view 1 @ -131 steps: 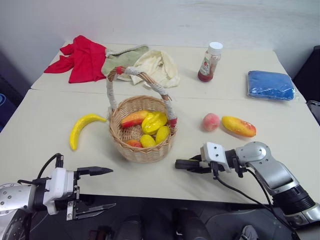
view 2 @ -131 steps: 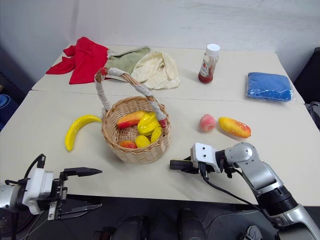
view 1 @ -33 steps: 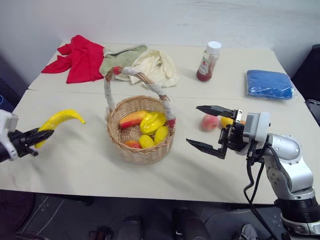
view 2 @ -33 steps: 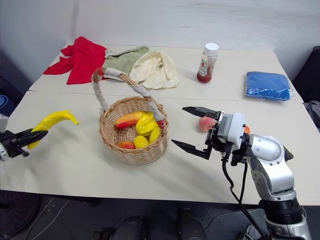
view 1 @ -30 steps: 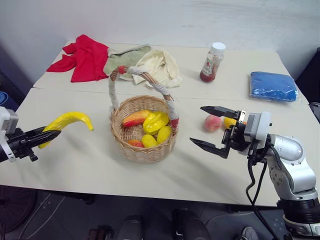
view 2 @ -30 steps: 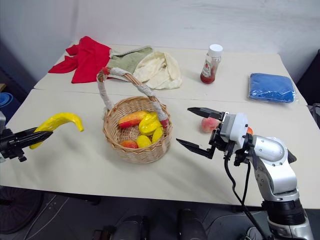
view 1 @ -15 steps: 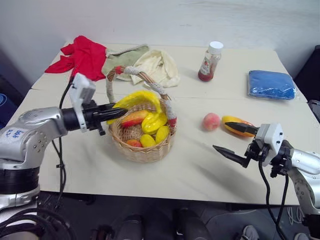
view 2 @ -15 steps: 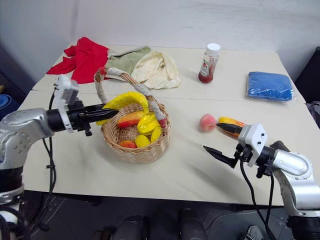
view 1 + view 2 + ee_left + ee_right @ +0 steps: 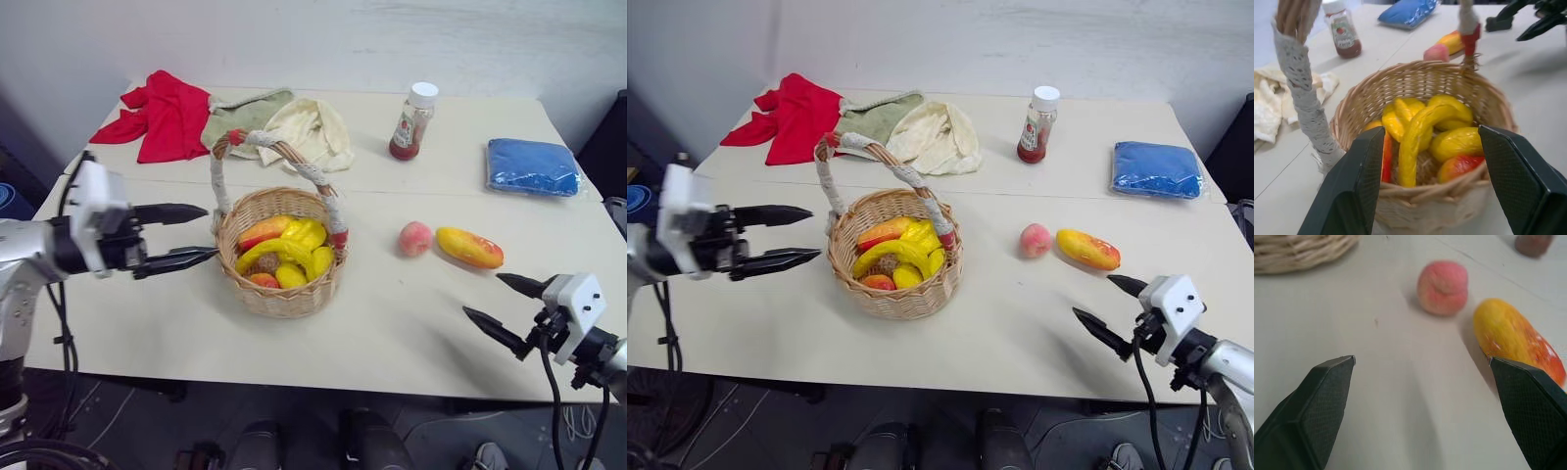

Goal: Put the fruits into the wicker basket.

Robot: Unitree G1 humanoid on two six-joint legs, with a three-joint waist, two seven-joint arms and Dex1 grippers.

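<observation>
table (image 9: 392, 333), bottle (image 9: 409, 121), cloths (image 9: 230, 119), blue pad (image 9: 534, 166)

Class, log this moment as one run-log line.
banana: in wicker basket | left claw: open, empty | right claw: open | peach, mango: on table

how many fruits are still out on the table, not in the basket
2. A peach and a mango lie side by side on the table, right of the basket. The other fruits sit inside it.
</observation>
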